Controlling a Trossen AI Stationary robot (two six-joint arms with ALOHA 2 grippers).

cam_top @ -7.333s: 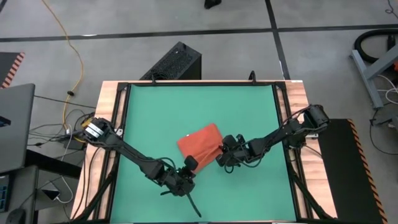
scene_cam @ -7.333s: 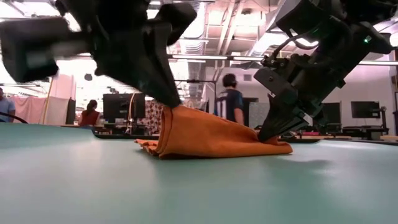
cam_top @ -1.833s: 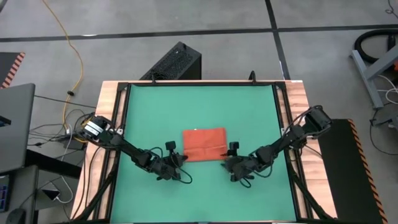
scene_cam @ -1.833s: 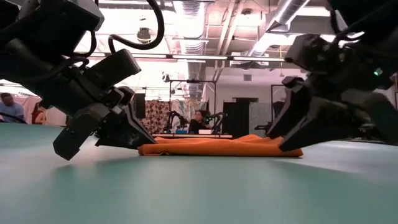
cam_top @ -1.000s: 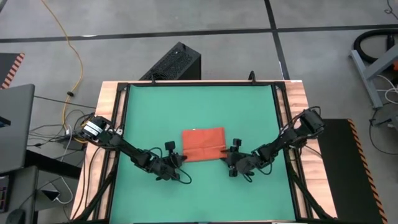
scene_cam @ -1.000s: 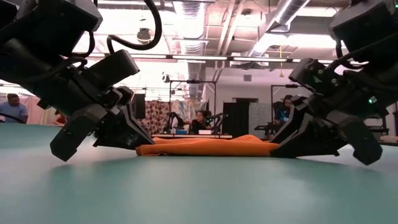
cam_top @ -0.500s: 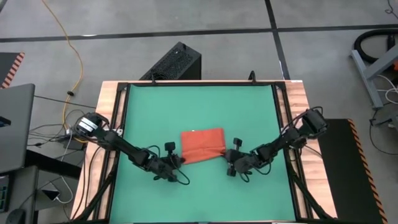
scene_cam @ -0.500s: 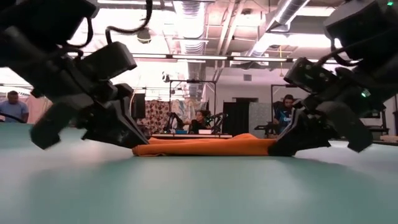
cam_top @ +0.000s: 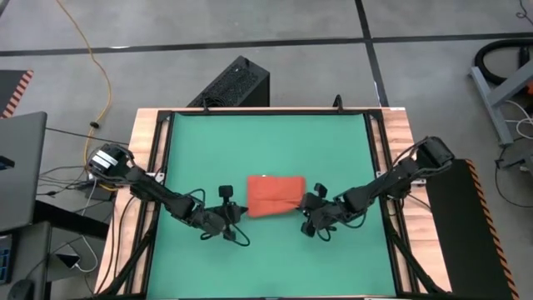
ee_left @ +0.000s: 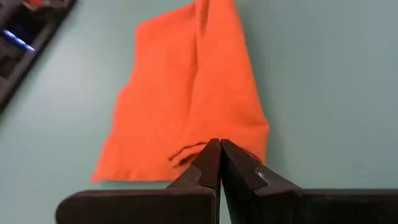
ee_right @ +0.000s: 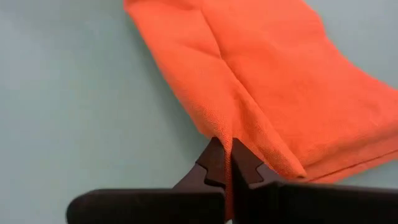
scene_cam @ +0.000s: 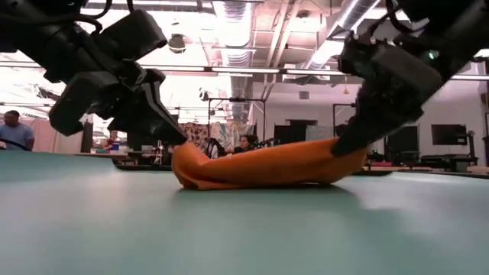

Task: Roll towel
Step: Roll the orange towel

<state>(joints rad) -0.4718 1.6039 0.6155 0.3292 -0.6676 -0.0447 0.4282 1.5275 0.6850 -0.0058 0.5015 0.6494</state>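
The orange-red towel (cam_top: 276,193) lies folded on the green table (cam_top: 266,142) a little near of centre. In the low view both near corners of the towel (scene_cam: 260,169) are raised and its middle sags onto the table. My left gripper (cam_top: 241,210) is shut at the towel's near left corner, and my right gripper (cam_top: 306,203) is shut at its near right corner. Each wrist view shows shut fingertips with the towel (ee_left: 186,93) (ee_right: 280,74) spreading away from them. My left gripper pinches the towel's near left corner (ee_left: 202,148) between its two fingers, slanting down from the near left. The corner is lifted off the table; the cloth droops from it. One layer or several, I cannot tell. My right gripper pinches a raised fold at the towel's near right corner (ee_right: 231,134) between its two fingers, slanting down from the near right. That corner (scene_cam: 344,153) is held higher than the left one. The cloth slopes down from it to the table.
A wooden frame (cam_top: 150,167) borders the green table. A black box (cam_top: 233,83) stands on the floor beyond the far edge, a laptop (cam_top: 17,167) to the left. Bare green surface lies on all sides of the towel. People show in the room beyond (scene_cam: 11,130).
My right gripper has shut on the towel's near right corner, rolled and risen. My left gripper, shut all along, has risen too. The towel's near corners have lifted off the table while its middle and far part have stayed down.
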